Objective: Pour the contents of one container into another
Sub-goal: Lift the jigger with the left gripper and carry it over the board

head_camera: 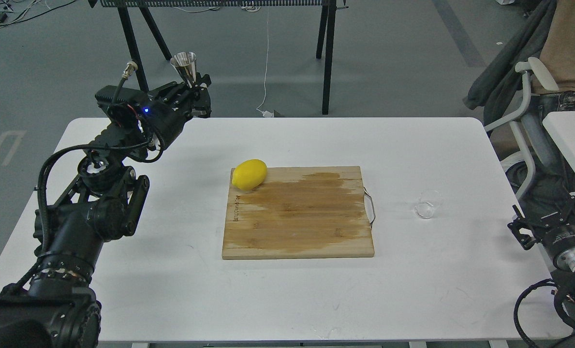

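Observation:
My left gripper (190,92) is shut on the waist of the shiny steel jigger (185,64), which stands upright above the table's far left edge, its upper cone showing over the fingers. The small clear glass cup (428,203) sits on the white table (171,270) at the right, beside the board's wire handle, with nothing near it. Of my right arm thick joints (565,241) show at the lower right edge; its gripper is in view.
A wooden cutting board (298,212) with a damp patch lies mid-table, a yellow lemon (249,174) on its far left corner. Black stand legs (327,53) rise behind the table. A chair draped with clothing (524,87) stands at the right.

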